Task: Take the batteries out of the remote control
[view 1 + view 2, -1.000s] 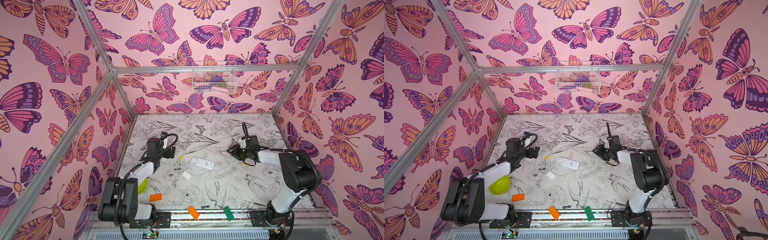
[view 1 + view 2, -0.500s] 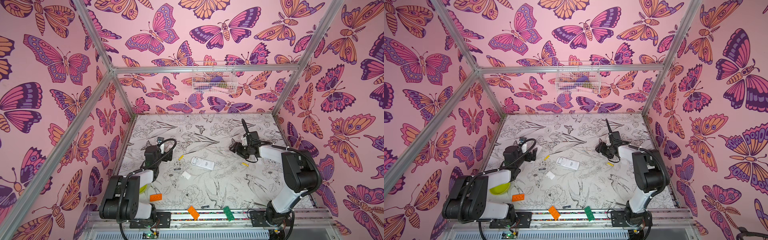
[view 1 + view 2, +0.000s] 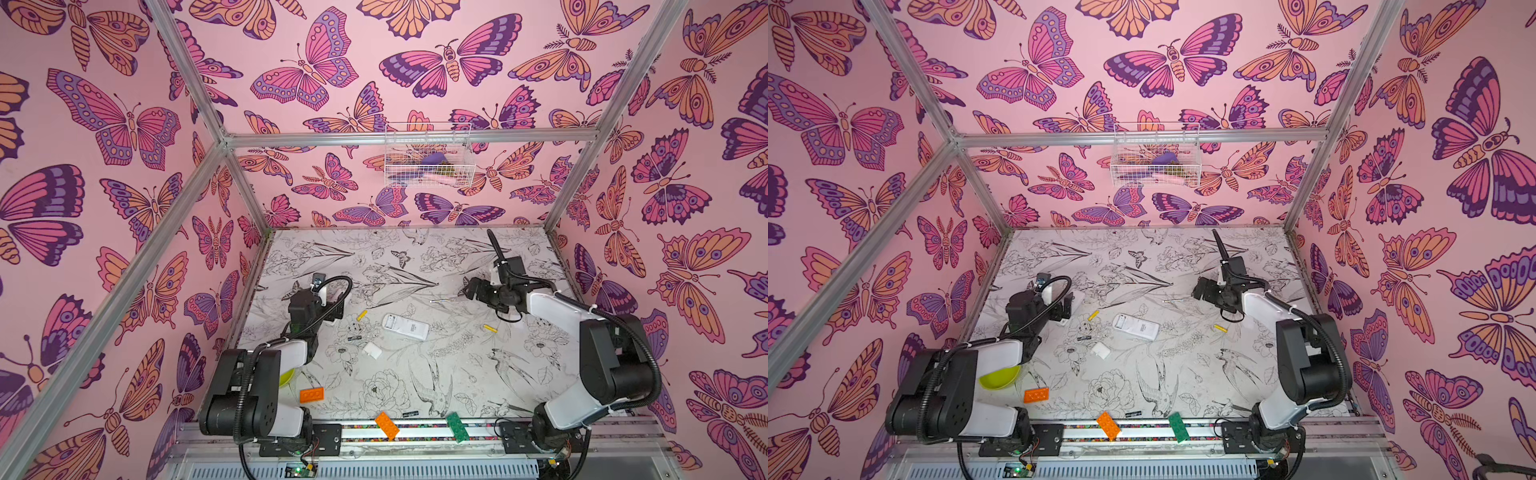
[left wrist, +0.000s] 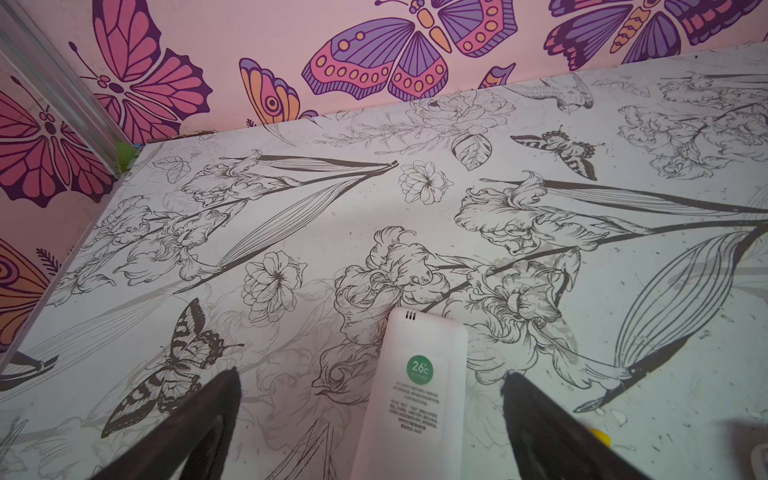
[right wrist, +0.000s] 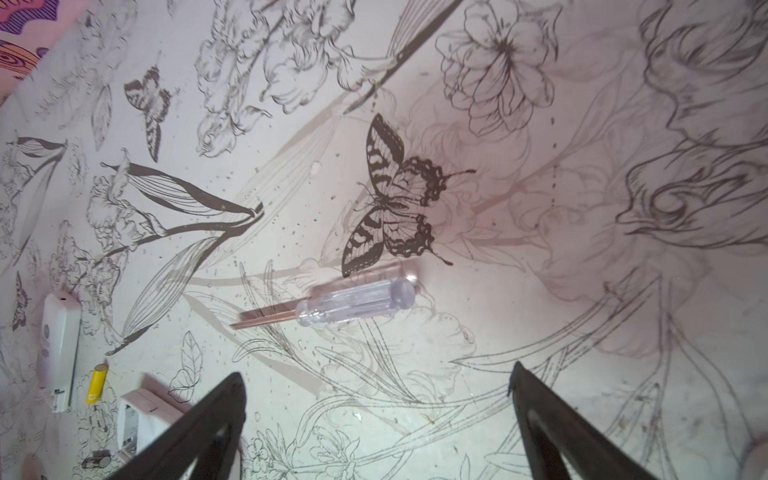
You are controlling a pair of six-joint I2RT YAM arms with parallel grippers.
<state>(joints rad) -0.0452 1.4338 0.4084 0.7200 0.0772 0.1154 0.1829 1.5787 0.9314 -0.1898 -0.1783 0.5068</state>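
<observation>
A white remote control (image 3: pixel 405 326) lies mid-table in both top views. A second white remote (image 4: pixel 415 395) lies between the fingers of my left gripper (image 4: pixel 372 376), which is open and clear of its sides. Loose on the table are a yellow battery (image 3: pixel 362 315) between the two remotes, a black battery (image 3: pixel 354 338) and another yellow battery (image 3: pixel 490 328) under my right arm. My right gripper (image 5: pixel 376 374) is open and empty, right of the central remote. A clear-handled screwdriver (image 5: pixel 353 303) lies loose just ahead of it.
The small white cover (image 3: pixel 372 350) lies in front of the central remote. A lime bowl (image 3: pixel 998 376) sits under my left arm. Orange bricks (image 3: pixel 311 395) (image 3: pixel 386 424) and a green brick (image 3: pixel 457 428) lie at the front edge. A wire basket (image 3: pixel 428 156) hangs on the back wall.
My right gripper has opened. A yellow battery now shows fully under the right arm where only part showed a second ago. The left arm has drawn back slightly over the second remote.
</observation>
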